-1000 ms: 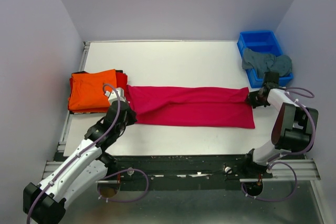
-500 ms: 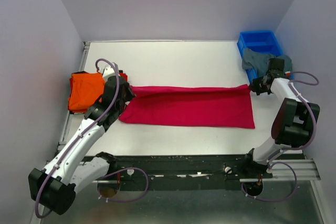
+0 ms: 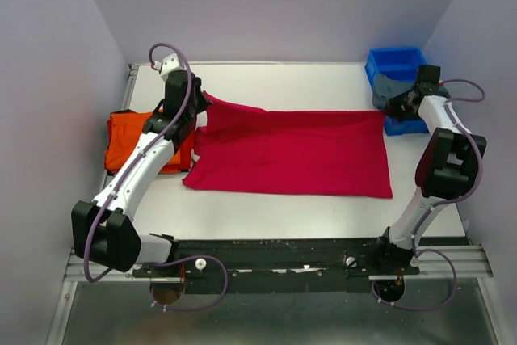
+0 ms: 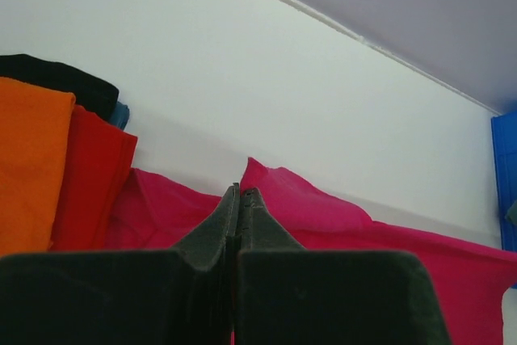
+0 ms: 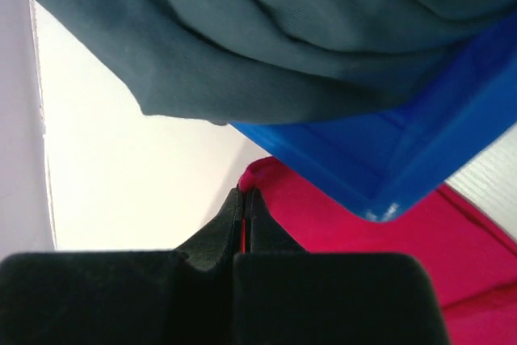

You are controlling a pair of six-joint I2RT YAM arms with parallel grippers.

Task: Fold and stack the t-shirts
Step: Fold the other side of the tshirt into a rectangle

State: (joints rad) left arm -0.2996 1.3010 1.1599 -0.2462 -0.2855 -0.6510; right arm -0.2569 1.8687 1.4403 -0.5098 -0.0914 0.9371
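– Where was the crimson-pink t-shirt when you looked?
– It was spread across the middle of the table in the overhead view. It made a long rectangle running left to right, with its lower edge lying flat on the surface.
– Was anything holding it?
– Both arms were. The left gripper had its fingers pressed tight together on the upper left corner. From its wrist camera the cloth rose to a small peak right at the fingertips. In the overhead view that corner was drawn up toward the top of the frame, higher than the rest of the far edge.
– And the other side?
– The right gripper was pinched closed as well, at the upper right corner. A thin sliver of crimson showed between its pads.
– What about the other shirts?
– The orange t-shirt lay folded at the left edge of the frame, on top of the red t-shirt. The red one's edge stuck out toward the crimson cloth, right up against it.
– And the grey-teal one?
– The grey-teal t-shirt was bunched in the blue bin in the upper right. It drooped over the bin's wall, just above the right gripper's fingers
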